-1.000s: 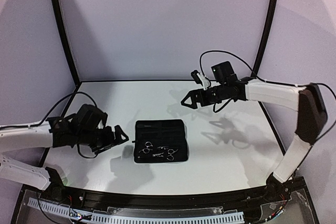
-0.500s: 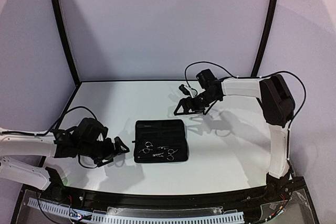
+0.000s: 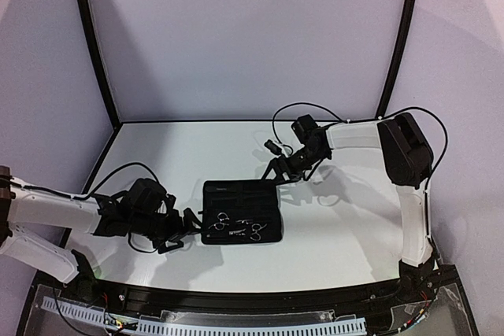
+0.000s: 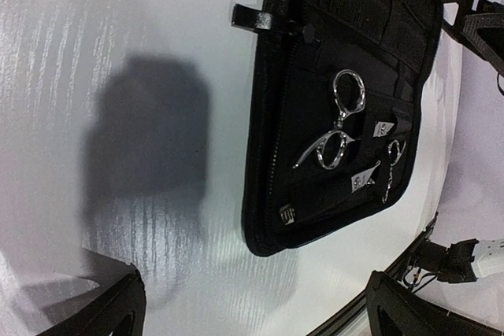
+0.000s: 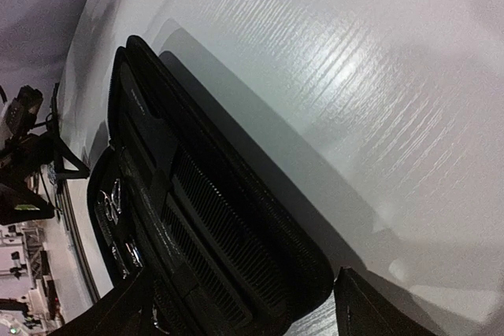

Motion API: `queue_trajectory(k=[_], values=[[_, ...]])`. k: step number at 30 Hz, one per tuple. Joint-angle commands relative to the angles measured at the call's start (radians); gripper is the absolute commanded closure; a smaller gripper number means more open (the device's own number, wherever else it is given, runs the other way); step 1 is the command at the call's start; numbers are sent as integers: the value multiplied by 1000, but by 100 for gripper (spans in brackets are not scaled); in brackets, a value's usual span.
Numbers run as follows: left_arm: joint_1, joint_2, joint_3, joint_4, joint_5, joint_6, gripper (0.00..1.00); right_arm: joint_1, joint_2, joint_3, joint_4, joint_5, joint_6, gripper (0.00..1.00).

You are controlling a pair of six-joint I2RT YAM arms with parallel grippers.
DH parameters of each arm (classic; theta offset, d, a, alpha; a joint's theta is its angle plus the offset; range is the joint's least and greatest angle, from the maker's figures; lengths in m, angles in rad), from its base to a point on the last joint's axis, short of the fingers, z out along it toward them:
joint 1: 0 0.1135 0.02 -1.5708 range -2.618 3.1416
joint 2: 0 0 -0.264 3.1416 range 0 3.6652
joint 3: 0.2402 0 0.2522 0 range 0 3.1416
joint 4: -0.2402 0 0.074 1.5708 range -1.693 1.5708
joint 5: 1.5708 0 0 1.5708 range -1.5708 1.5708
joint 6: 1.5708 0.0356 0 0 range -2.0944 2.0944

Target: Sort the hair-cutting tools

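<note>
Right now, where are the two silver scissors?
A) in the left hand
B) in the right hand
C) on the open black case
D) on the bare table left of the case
C: both silver scissors lie on the inside of the open black case, while the left hand and the right hand are open and hold nothing.
</note>
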Motion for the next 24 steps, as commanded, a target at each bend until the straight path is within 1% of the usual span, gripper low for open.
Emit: queue_trajectory(k=[1, 5, 7, 9, 11, 12, 13, 16, 19, 24], values=[[-7, 41, 19, 26, 22, 0, 1, 7, 20, -31, 29, -73, 2, 27], [-8, 65, 34, 29, 26, 6, 1, 22, 26, -41, 46, -88, 7, 35], [-8, 74, 40, 28, 27, 10, 1, 28, 24, -50, 68, -96, 23, 43], [-8, 78, 42, 28, 22, 11, 1, 33, 13, -74, 112, -98, 52, 57], [-8, 78, 44, 22, 11, 11, 1, 33, -12, -109, 169, -81, 87, 74], [-8, 77, 44, 18, 5, 11, 1, 33, -27, -129, 195, -67, 103, 81], [-8, 72, 44, 12, -3, 10, 1, 34, -45, -153, 226, -47, 115, 84], [-8, 51, 45, -11, -27, 9, 1, 34, -111, -214, 291, 20, 141, 91], [-7, 21, 50, -43, -56, 6, 1, 35, -195, -278, 341, 119, 161, 97], [-7, -31, 72, -115, -107, 2, 1, 36, -360, -413, 434, 312, 190, 99]])
